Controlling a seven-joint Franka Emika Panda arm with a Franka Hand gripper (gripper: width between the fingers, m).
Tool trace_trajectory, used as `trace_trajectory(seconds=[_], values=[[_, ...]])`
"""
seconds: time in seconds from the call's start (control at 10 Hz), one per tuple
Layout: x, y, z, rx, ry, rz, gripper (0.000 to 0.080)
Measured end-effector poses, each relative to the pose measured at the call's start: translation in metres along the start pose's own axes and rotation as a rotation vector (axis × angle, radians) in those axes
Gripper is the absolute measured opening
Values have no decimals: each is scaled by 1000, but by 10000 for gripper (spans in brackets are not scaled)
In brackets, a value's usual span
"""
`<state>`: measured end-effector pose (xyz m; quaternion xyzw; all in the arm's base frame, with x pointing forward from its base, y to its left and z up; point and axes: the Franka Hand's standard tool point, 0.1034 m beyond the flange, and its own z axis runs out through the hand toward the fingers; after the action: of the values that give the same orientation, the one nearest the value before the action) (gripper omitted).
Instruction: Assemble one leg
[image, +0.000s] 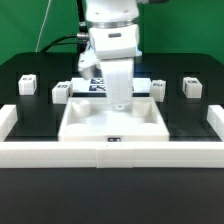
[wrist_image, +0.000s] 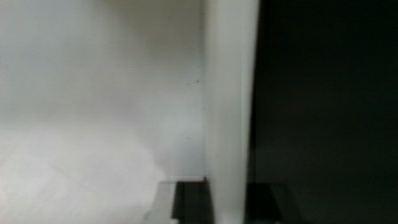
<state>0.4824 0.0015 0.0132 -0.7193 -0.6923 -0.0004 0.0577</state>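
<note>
- The two-finger gripper (image: 120, 102) of the white robot arm (image: 110, 30) is hanging fingertips-down over the rear part of the large flat white panel with recessed corners (image: 80, 125). Its fingers are clamped on the panel's rim.
- Four small white plastic blocks with black-and-white square tags are lying in a row on the black table (image: 32, 115), behind the panel. The far-left leg (image: 28, 85) and inner-left leg (image: 62, 92) are sitting to the exterior view's left of the gripper. The inner-right leg (image: 158, 88) and far-right leg (image: 190, 87) are sitting to its right. Each is standing clear of the gripper.
- The marker board (image: 96, 85) is showing just behind the gripper, between the two inner legs.
- A white U-shaped rail (image: 110, 152) is bordering the panel's near side.
- The wrist view is showing a blurred white surface (wrist_image: 89, 100) beside darkness, and the two fingertips on either side of the panel's white rim.
</note>
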Motion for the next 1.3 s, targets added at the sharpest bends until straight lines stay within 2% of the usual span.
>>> trace_trajectory(seconds=[0.2,0.6,0.7,0.9,1.0,1.1,1.3], values=[[30,8,3,3,14,42,64],[29,10,2,-8,15,43,64],[38,10,4,-15,20,51,64],[68,14,5,-14,34,65,64],[78,14,7,3,36,70,64],[85,14,7,6,37,68,64],[86,14,7,5,28,64,64]])
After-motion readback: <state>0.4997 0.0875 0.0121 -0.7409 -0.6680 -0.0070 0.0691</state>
